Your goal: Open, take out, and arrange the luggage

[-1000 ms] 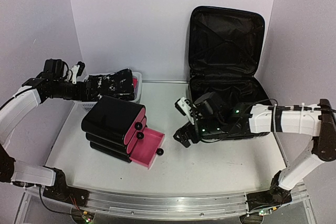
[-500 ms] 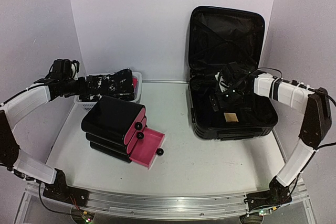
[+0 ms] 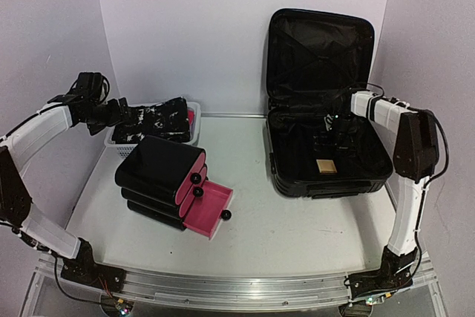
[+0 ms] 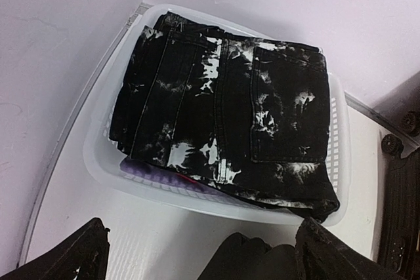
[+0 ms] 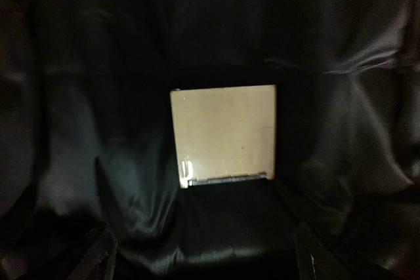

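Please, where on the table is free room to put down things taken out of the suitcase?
Widest bare table: in front of the luggage, right of the open pink drawer. A narrower strip separates those two. Crowded: back left, where basket, drawer unit and left gripper sit close.

Luggage (image 3: 289,180) sits right-rear on the table (image 3: 297,235), open: base flat, lid (image 3: 319,57) upright behind it against the back wall. A small flat square piece (image 5: 225,134) lies in the base on the lining, near the middle. Basket (image 4: 98,155) is left-rear at the wall, with folded jeans (image 4: 223,109) in it on top of other items. Drawer unit (image 3: 159,168) is just in front of the basket and well left of the luggage, its bottom drawer (image 3: 209,209) pulled out toward the table's middle.
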Motion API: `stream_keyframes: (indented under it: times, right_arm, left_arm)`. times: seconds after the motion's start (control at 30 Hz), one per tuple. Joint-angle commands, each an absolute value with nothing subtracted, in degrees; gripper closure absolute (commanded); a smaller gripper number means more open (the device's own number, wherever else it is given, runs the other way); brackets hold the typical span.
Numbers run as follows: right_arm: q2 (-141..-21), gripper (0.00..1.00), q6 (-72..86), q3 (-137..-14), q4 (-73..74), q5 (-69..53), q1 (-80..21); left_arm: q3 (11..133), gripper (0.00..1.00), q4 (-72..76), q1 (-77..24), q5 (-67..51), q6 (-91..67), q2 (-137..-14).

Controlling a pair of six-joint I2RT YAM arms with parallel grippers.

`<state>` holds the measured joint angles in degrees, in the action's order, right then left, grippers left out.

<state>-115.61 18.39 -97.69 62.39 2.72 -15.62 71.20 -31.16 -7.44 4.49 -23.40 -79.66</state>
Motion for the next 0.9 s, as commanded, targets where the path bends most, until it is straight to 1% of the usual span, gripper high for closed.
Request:
stream_keyframes:
  times: [0.0, 0.13, 0.23, 0.47, 0.87]
  right_arm:
    - [-120.66, 0.04, 20.22, -102.72, 65.81, -0.64, -14.68]
    - [-125.04, 0.07, 19.5, -107.04, 67.65, -1.93, -14.1]
    - [-126.41, 0.11, 19.6, -107.7, 68.26, -1.33, -13.65]
    - [-127.89, 0.1, 19.2, -108.41, 69.17, 1.87, -13.13]
    - [-132.02, 0.11, 17.68, -111.53, 69.28, 3.1, -12.37]
  left_arm:
    - [75.62, 0.01, -32.67, -7.43, 3.37, -25.04, -82.9]
    - [76.71, 0.02, -33.08, -7.45, 3.11, -25.62, -84.22]
    - [76.9, 0.02, -33.15, -7.45, 2.87, -26.24, -84.54]
    - [77.21, 0.01, -33.91, -7.46, 3.13, -26.32, -84.71]
    - [77.73, 0.02, -34.55, -7.47, 3.06, -26.45, -84.93]
